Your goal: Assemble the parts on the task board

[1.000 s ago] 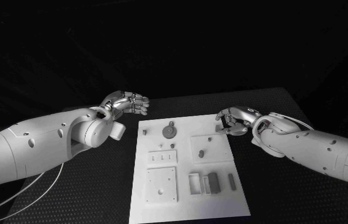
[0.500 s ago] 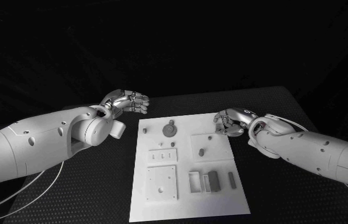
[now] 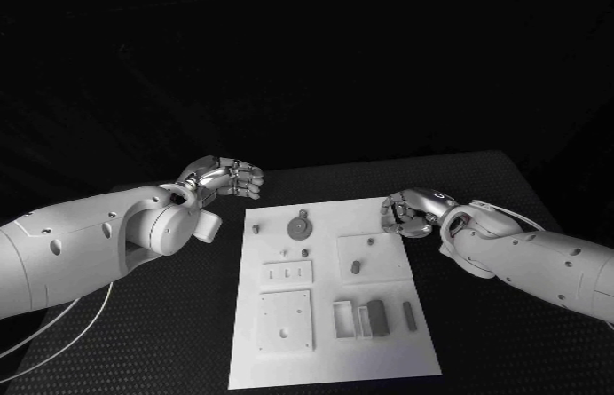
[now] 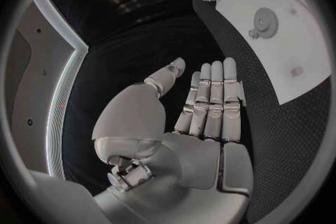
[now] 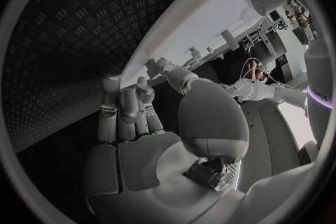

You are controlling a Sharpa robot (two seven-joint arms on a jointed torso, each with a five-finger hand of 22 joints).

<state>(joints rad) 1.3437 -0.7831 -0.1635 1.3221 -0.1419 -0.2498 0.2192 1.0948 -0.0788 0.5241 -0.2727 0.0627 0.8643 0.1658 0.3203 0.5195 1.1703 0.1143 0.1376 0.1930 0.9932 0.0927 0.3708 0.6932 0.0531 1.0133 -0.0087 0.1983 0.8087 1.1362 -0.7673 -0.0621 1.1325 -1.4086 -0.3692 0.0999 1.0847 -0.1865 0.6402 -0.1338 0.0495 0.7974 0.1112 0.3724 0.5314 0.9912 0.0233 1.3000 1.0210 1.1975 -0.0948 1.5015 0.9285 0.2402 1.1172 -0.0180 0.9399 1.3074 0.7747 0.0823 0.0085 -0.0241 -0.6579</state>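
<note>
Since the earlier frames: right hand (image 3: 412,213) has shifted slightly along the far right corner of the task board (image 3: 330,342), fingers curled in, nothing visibly held; left hand (image 3: 225,179) unchanged, beside the board's far left corner, fingers straight and together, empty. Risk, judged: curled right fingers hang at the board's edge and could nudge it, shifting the loose parts; a small piece pinched blind may slip. Task board: white plate between both hands, bearing raised square blocks. Round disc part (image 3: 300,227): grey, nearer the left hand. Upright block part (image 3: 376,317): grey, well short of both hands.
</note>
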